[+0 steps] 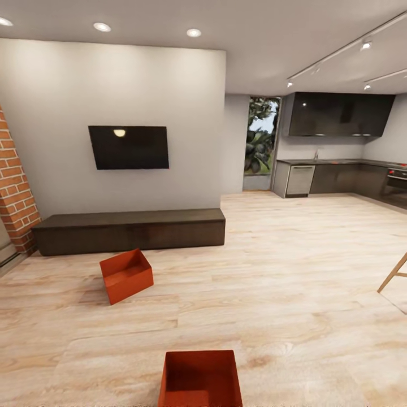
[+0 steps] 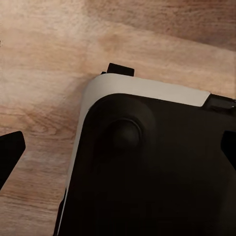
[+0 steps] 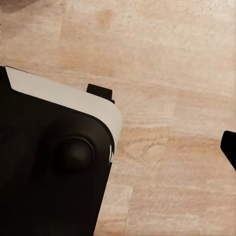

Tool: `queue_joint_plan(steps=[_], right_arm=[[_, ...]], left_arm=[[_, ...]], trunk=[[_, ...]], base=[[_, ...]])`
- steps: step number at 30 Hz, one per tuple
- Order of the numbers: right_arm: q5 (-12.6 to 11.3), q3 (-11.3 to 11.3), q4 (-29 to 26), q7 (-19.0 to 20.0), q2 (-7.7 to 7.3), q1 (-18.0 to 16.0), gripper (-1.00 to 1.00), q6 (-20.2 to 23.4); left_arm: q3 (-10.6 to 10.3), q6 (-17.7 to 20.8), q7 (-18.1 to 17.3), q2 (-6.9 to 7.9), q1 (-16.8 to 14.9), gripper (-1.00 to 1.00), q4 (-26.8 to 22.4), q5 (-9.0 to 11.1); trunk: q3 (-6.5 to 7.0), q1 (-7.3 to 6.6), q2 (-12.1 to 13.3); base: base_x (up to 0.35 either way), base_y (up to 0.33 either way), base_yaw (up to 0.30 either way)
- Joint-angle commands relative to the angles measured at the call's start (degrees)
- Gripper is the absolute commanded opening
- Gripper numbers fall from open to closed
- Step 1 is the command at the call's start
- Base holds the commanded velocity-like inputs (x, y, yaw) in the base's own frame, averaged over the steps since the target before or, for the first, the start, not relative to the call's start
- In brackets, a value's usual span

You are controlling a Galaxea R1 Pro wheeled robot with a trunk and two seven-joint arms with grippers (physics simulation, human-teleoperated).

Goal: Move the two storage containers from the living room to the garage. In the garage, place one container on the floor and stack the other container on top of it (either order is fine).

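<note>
orange-red plastic is showing twice on the light wood plank floor (image 1: 294, 294) of the living room: the nearer storage container (image 1: 200, 377) is sitting at about six o'clock in the head view, right at the bottom edge with its open top facing up, and the farther storage container (image 1: 126, 275) is lying at about eleven o'clock from it, turned at an angle just in front of the low dark tv bench (image 1: 130, 229). both are resting well apart and nothing is touching them. judging from this, the carrying is not yet beginning, and the garage is lying somewhere beyond these frames. the risk is lying in the first reach: the nearer container is sitting so close under the robot that the base could be nudging it, or a one-sided grip on a thin tapered wall could be letting it tilt and slip. the farther one's skewed angle could be forcing an awkward approach beside the bench. both arms are hanging low, wrist cameras looking down at the planks past the robot's dark, white-edged base (image 2: 147, 167). a dark fingertip (image 2: 9, 152) of the left pincer and a dark fingertip (image 3: 229, 146) of the right pincer are peeking in at the frame edges; nothing is held, but how wide either pincer is standing i cannot tell.
</note>
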Motion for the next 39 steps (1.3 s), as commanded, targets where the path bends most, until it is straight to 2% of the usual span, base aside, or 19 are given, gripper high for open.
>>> queue_joint_plan(steps=[1,39], right_arm=[[-0.1,0.4,0.2,-0.2,0.04,-0.1,1.0,-0.3],[0.1,0.4,0.2,0.4,0.01,-0.1,1.0,-0.3]], left_arm=[[0.1,-0.1,0.0,0.02,0.0,1.0,0.0,0.5],[0.0,-0.1,0.0,-0.04,0.0,1.0,0.1,0.4]], trunk=[[-0.15,0.0,0.0],[-3.58,0.0,0.0]], base=[[0.0,0.0,0.056],[0.0,0.0,0.101]])
